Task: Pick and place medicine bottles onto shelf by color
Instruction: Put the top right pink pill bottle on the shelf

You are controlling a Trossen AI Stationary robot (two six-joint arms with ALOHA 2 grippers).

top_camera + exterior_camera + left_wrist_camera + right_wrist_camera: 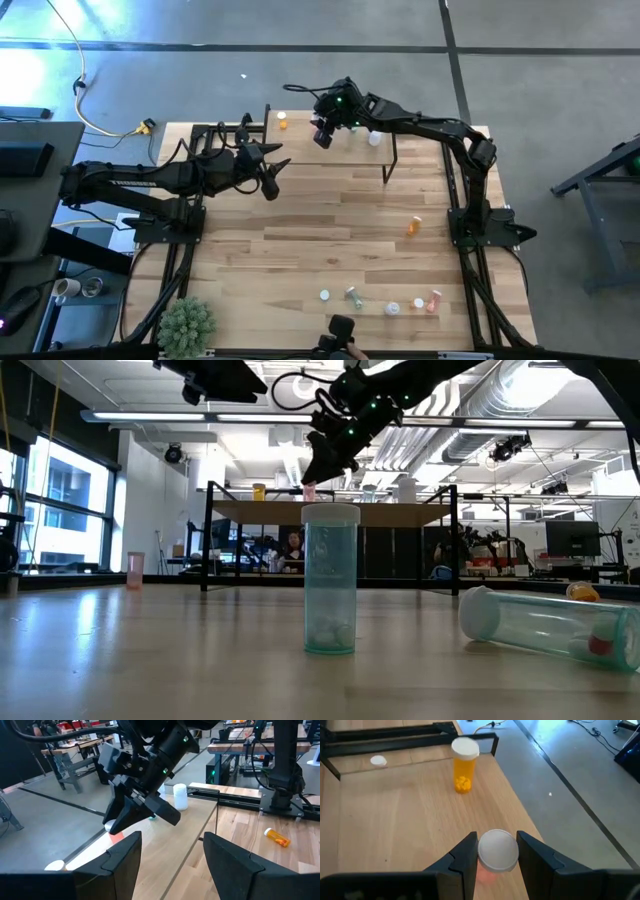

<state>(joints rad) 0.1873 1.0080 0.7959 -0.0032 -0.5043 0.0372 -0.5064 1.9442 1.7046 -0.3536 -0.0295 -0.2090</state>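
Orange bottle (462, 766) stands upright on shelf (395, 815), beyond right pincer (496, 851).

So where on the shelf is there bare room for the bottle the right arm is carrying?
The shelf is mostly bare: an open stretch lies between the orange bottle at one end and the white bottle at the other. The right gripper, jaws shut on a white-capped pink bottle, hangs over that stretch. The left gripper waits beside the shelf.

You get the table (300, 230) from straight overhead and level from its near edge; both wrist cameras look closely onto the shelf (395, 805).
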